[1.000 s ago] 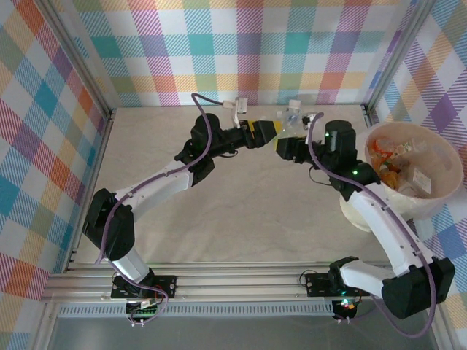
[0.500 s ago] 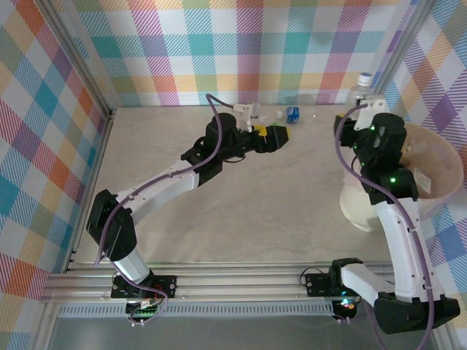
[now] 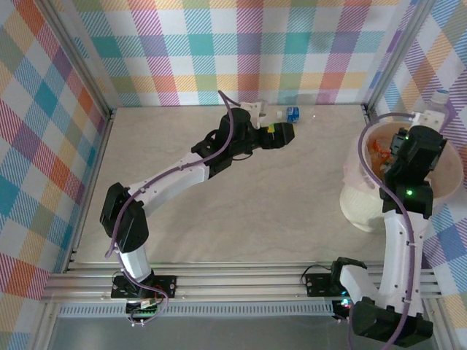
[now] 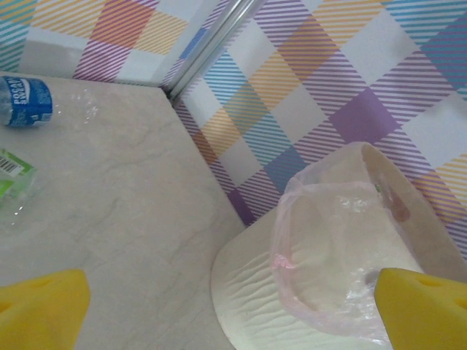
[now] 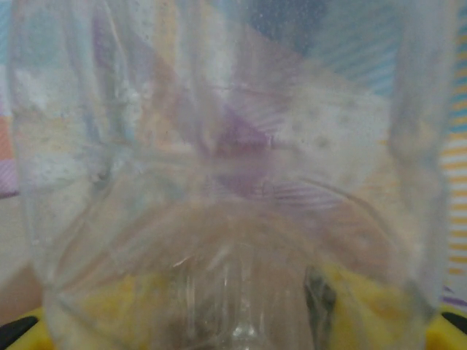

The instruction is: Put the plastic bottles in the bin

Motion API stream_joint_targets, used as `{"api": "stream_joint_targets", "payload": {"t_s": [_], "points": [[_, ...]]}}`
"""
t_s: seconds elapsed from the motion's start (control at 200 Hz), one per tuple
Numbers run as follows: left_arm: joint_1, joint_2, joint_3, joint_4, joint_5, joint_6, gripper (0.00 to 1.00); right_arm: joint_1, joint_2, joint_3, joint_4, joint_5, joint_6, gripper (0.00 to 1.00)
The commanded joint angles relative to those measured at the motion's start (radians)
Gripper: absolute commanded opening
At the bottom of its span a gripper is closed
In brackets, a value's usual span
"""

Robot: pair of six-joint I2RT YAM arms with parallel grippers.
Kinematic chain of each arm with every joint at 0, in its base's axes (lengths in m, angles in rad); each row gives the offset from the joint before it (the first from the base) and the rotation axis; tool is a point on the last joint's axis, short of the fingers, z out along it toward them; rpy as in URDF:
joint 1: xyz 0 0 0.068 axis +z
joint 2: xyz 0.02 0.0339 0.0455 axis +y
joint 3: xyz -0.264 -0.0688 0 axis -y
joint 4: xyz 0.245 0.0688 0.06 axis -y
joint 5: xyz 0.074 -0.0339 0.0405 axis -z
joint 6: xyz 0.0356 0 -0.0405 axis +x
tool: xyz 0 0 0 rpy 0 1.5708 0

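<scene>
My right gripper [image 3: 429,118] is raised over the far rim of the bin [image 3: 363,205], shut on a clear plastic bottle [image 3: 437,100] with a white cap. Close up, that bottle [image 5: 233,168] stands between my yellow fingers [image 5: 365,306]. Several bottles [image 3: 379,150] with orange labels lie inside the bin. Near the back wall, my left gripper [image 3: 285,134] hovers open and holds nothing. Just beyond it a blue-label bottle [image 3: 292,114] lies on the table. The left wrist view has the blue-label bottle [image 4: 25,102], a green-label bottle [image 4: 13,179] and the bin [image 4: 255,299] with its thin liner.
The plaid back wall and the metal corner post [image 3: 385,65] stand close behind the bin. The bin fills the table's right side. Pale bare tabletop [image 3: 241,211] spreads across the middle and left.
My right arm has swung from the back middle of the table to above the bin, carrying the clear bottle. My left gripper has sunk a little and turned.
</scene>
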Motion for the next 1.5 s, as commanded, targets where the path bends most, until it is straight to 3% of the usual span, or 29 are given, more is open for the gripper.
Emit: {"api": "stream_joint_targets", "payload": {"t_s": [0.0, 0.345, 0.575, 0.85, 1.0, 1.23, 1.379, 1.494], "points": [[-0.014, 0.011, 0.041, -0.017, -0.041, -0.023, 1.0, -0.072, -0.007, -0.032, 0.065, 0.037, -0.036, 0.5], [-0.02, 0.062, 0.083, -0.033, -0.057, -0.072, 1.0, -0.19, -0.003, -0.106, 0.103, -0.009, -0.05, 0.57], [-0.021, 0.089, 0.107, -0.043, -0.056, -0.086, 1.0, -0.222, -0.001, -0.107, 0.085, 0.037, 0.004, 0.84], [-0.022, 0.081, 0.093, -0.063, -0.097, -0.062, 1.0, -0.222, 0.01, -0.037, -0.007, -0.056, 0.092, 1.0], [-0.021, 0.074, 0.071, -0.063, -0.129, -0.057, 1.0, -0.221, -0.03, -0.047, 0.02, -0.234, 0.15, 1.0], [-0.021, 0.047, 0.025, -0.062, -0.171, -0.047, 1.0, -0.221, 0.03, 0.018, -0.076, -0.327, 0.218, 1.0], [-0.022, 0.015, -0.004, -0.081, -0.204, -0.026, 1.0, -0.221, 0.109, 0.046, -0.127, -0.176, 0.265, 1.0], [-0.021, 0.002, -0.011, -0.102, -0.215, -0.014, 1.0, -0.221, 0.171, 0.055, -0.153, -0.161, 0.251, 1.0]]}}
